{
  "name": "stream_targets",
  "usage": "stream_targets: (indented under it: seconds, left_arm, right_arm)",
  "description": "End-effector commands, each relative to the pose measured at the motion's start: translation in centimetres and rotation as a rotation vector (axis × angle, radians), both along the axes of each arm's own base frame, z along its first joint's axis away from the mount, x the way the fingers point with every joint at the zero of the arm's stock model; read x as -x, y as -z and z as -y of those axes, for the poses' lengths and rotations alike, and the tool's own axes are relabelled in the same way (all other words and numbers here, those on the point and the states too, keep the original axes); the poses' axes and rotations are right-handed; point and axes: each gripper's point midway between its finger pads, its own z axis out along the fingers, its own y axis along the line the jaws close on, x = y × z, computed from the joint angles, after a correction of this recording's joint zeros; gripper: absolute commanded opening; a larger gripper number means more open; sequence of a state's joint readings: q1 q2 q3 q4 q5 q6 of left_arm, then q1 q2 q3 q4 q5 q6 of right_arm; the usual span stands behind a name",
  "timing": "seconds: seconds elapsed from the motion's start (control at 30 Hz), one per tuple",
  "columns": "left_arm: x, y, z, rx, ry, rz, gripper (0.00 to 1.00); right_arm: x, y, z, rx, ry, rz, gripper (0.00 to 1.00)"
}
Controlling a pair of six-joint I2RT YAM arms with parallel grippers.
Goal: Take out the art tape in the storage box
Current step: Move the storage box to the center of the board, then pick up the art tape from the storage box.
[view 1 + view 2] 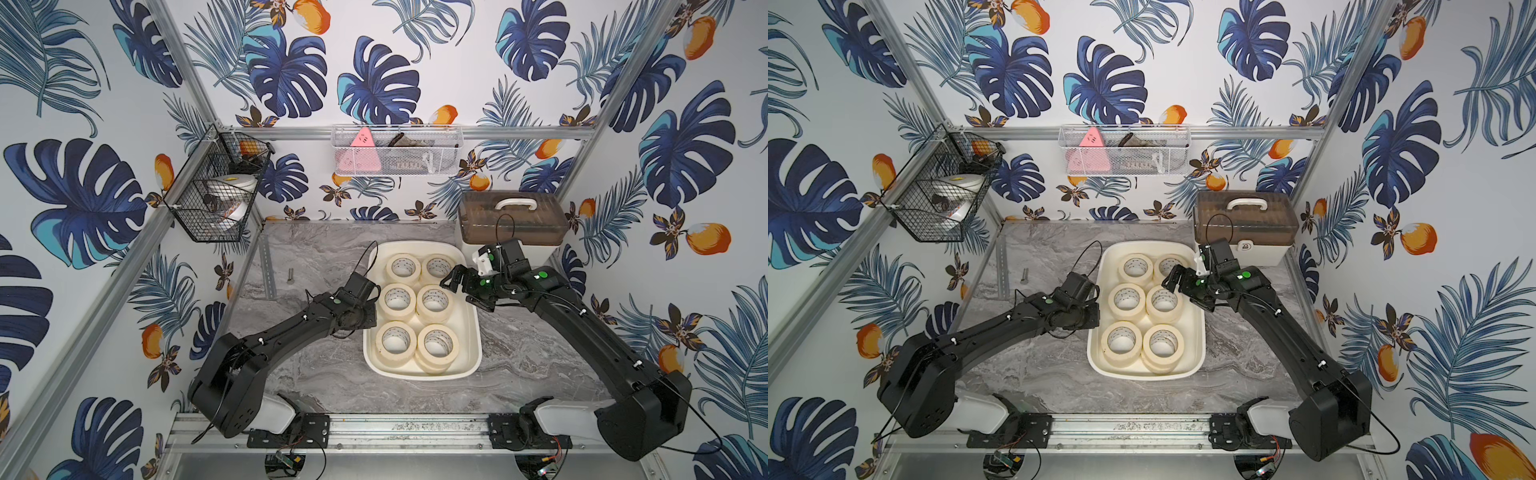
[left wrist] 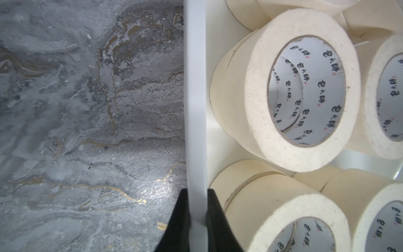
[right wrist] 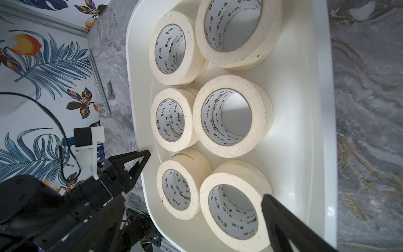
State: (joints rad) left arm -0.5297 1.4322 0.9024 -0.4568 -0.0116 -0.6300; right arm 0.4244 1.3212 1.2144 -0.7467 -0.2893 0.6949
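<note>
I am looking at the shallow glossy white plastic storage box [image 1: 475, 345] sitting mid-table on the grey marble-patterned tabletop [image 1: 316, 257]. The cream masking-tape rolls of art tape [image 1: 432, 362] are lying inside it in six stacks, two across and three deep. The lower rolls are hiding beneath the top ones, so I am not managing a full count.

The left gripper [image 2: 197, 190] is clenching the box's left rim, one black finger outside the wall and one inside. In both top views its own wrist is covering it.

The right gripper [image 1: 465, 291] is hanging released, jaws wide, over the box's far right side, gripping nothing. Its wrist view is showing both black fingers, one in front of a roll. That arm is masking part of the far right stack.
</note>
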Motion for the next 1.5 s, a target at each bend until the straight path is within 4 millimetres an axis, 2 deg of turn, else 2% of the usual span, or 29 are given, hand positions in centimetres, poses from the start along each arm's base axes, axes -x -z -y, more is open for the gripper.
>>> stream_targets:
  seconds: [0.0,0.03,0.07,0.1,0.13,0.2,0.27,0.33,0.57,0.7,0.9,0.97,1.23,1.37,1.47]
  left_arm:
    - [-0.1,-1.2,0.9,0.045,0.043,0.038,0.03]
    - [-0.1,-1.4,1.0,0.053,0.044,0.046,0.07]
    - [-0.1,-1.6,1.0,0.055,0.046,0.050,0.16]
    - [0.0,-1.7,0.9,0.052,0.049,0.051,0.30]
    - [0.0,-1.9,0.8,0.047,0.047,0.054,0.39]
    - [-0.1,-2.3,0.5,0.033,0.043,0.063,0.49]
    - [-0.2,-2.9,0.2,0.017,0.040,0.078,0.55]
    - [-0.4,-3.9,-0.2,0.002,0.035,0.106,0.60]
    - [-0.1,-7.9,-1.7,-0.037,0.036,0.204,0.78]
    - [0.2,-10.4,-2.6,-0.046,0.020,0.270,0.80]
    - [0.7,-13.6,-3.8,-0.030,-0.005,0.380,0.85]
    - [0.7,-13.9,-4.1,-0.055,0.002,0.380,0.85]
    - [0.5,-13.9,-3.9,-0.083,0.030,0.368,0.86]
    - [0.3,-13.8,-3.6,-0.074,0.037,0.371,0.86]
    - [0.3,-13.6,-3.6,-0.078,0.040,0.359,0.87]
  right_arm:
    - [-0.9,0.0,-0.7,-0.008,0.098,-0.014,0.99]
    - [-1.0,0.1,-1.0,0.005,0.117,-0.015,0.98]
    - [-1.3,0.2,-1.2,0.012,0.131,-0.012,0.97]
    - [-1.6,0.3,-1.4,0.024,0.152,-0.009,0.97]
    - [-1.9,0.5,-1.7,0.034,0.166,-0.008,0.97]
    - [-2.5,0.7,-2.4,0.044,0.190,-0.010,0.96]
    - [-3.3,1.1,-3.0,0.062,0.209,-0.011,0.94]
    - [-4.0,1.5,-4.5,0.088,0.198,0.000,0.88]
    - [-7.3,4.7,-6.9,0.103,0.261,-0.055,0.75]
    - [-9.2,7.1,-7.9,0.162,0.280,-0.089,0.68]
    - [-11.7,9.0,-9.1,0.232,0.295,-0.086,0.66]
    - [-12.4,10.2,-9.4,0.252,0.301,-0.094,0.66]
    - [-13.7,12.8,-9.4,0.309,0.333,-0.114,0.64]
    - [-14.0,13.3,-9.3,0.326,0.342,-0.110,0.63]
    - [-14.2,13.9,-9.2,0.331,0.345,-0.106,0.58]
